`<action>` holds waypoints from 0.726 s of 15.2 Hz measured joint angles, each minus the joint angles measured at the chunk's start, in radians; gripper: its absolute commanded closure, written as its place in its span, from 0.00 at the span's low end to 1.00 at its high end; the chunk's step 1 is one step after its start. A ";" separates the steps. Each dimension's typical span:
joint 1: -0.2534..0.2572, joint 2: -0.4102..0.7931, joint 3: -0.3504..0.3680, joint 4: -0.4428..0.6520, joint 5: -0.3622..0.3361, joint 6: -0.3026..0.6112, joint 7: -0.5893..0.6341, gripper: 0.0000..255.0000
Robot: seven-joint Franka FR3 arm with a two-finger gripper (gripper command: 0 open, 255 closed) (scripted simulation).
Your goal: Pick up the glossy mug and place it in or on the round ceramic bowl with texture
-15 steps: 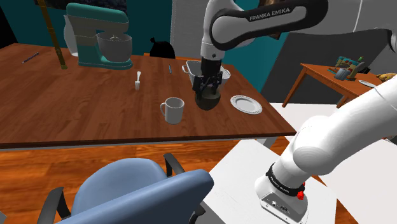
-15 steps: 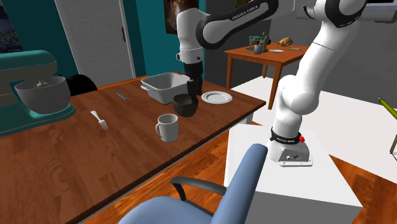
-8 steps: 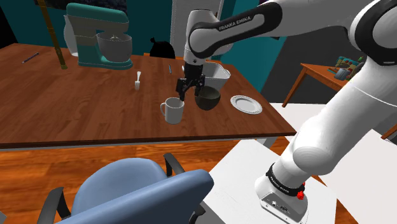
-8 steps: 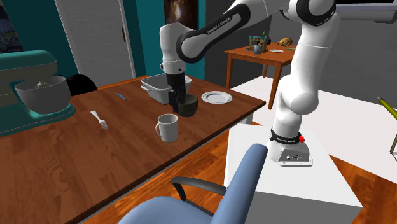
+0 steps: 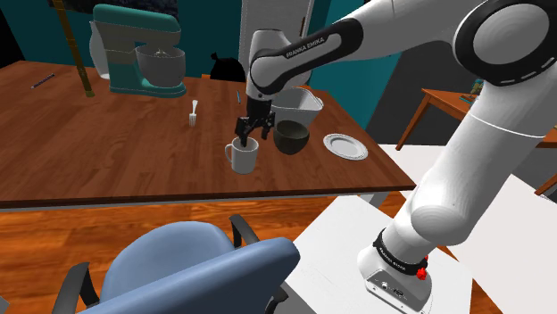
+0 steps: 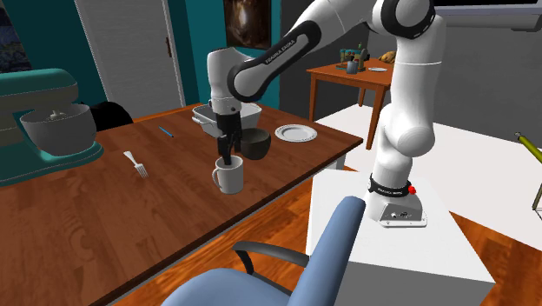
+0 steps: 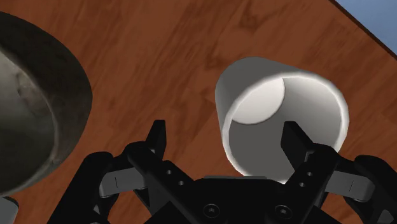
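A white glossy mug [image 5: 242, 155] [image 6: 229, 176] [image 7: 280, 108] stands upright on the brown wooden table [image 5: 116, 143], handle toward the shoulder view's left. The dark round bowl [image 5: 292, 136] [image 6: 254, 143] [image 7: 35, 108] sits close beside it, toward the shoulder view's right. My black gripper [image 5: 246, 138] [image 6: 228, 156] [image 7: 225, 132] hangs open just over the mug's rim. In the wrist view one finger [image 7: 294, 139] is over the mug's mouth and the other [image 7: 157, 135] is outside its wall on the bowl's side. Neither touches the mug.
A grey baking dish [image 5: 302, 103] [image 6: 214, 118] stands behind the bowl, and a white plate [image 5: 345, 145] [image 6: 296, 132] lies near the table's edge. A fork [image 5: 193, 112] and a teal stand mixer [image 5: 138, 52] are farther back. A blue chair [image 5: 201, 268] stands before the table.
The arm has swung from above the bowl toward the shoulder view's left and come down over the mug. Its fingers stayed open.
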 measured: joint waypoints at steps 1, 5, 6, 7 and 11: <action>0.001 0.006 0.001 -0.008 0.000 0.014 0.002 0.00; 0.004 0.026 0.003 -0.023 -0.001 0.049 0.005 0.00; 0.004 0.026 0.003 -0.024 -0.001 0.051 0.005 0.00; 0.004 0.026 0.003 -0.024 -0.001 0.051 0.005 0.00; 0.004 0.026 0.003 -0.025 -0.001 0.052 0.005 1.00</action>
